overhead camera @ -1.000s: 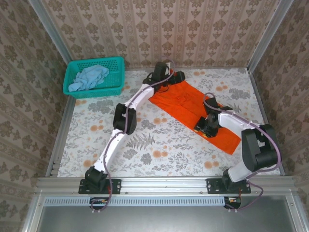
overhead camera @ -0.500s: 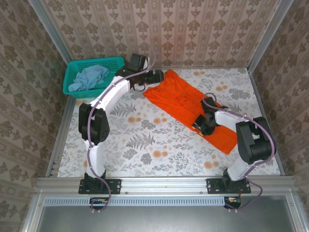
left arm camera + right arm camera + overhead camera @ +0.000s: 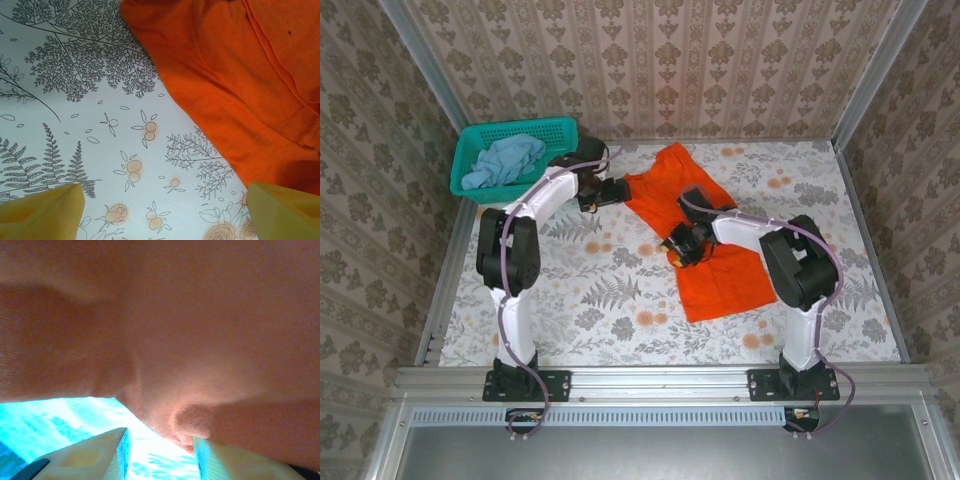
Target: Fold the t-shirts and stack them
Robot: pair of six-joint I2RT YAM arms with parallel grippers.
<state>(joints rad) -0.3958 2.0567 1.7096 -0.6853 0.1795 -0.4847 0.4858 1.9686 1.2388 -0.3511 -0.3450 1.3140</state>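
Desk: flower-printed top (image 3: 620, 300) between wallpapered walls, with the teal basket (image 3: 560, 150) at its far left corner.
Pale blue t-shirt (image 3: 505, 160): crumpled inside the basket, apparently waiting its turn.
Orange t-shirt (image 3: 720, 270): spread on the desk to the right of the basket, not yet folded.
Left claw (image 3: 165, 207): wide and empty, low over bare desk between the basket and the orange t-shirt's nearest corner; it looks free to take a new hold.
Right claw (image 3: 678, 245): narrow, pinching a fold at the orange t-shirt's basket-facing edge, probably to drag and square the cloth.
Change over the last second: the orange t-shirt, then a long slant running away from the basket, is now drawn closer to it. The left claw has left the cloth's far edge.
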